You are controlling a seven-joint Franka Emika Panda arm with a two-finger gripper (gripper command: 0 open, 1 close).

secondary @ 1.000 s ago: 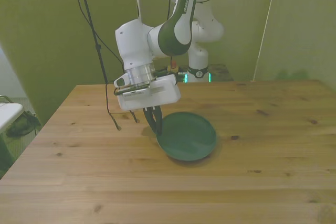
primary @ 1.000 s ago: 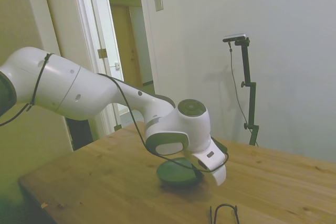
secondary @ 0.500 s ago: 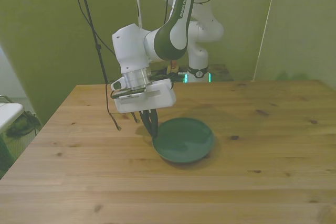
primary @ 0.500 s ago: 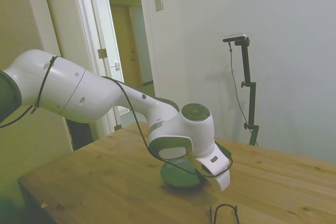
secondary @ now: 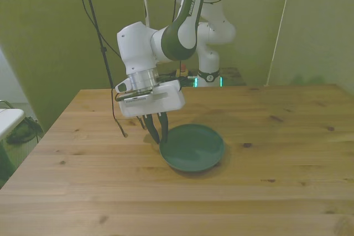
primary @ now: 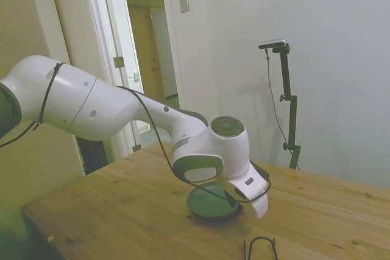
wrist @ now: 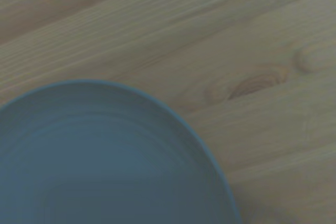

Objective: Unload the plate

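Wooden table point(secondary: 265, 169) of pale knotty planks fills the lower part of both room views; green-tinted walls stand behind it in the front view, and an open doorway point(primary: 149, 59) shows in the side view. White arm point(primary: 91, 105) reaches over the table and bends down at the wrist, a black cable point(primary: 152, 132) looped along it. Plate point(secondary: 192, 147), dark grey-green and round, sits tilted on the table near the middle, slightly toward the front view's left. Its inside is smooth and bare, as the wrist view point(wrist: 105, 166) confirms, with wood grain and a knot just beside the rim. Gripper point(secondary: 156, 132) points down at the plate's rim on the front view's left side; the dark fingers point(secondary: 150, 128) stand slightly apart, straddling the rim. Whether they actually press on the rim cannot be told. Small black wire rack point(primary: 261, 247) shows at the table's near edge in the side view, well apart from the plate.
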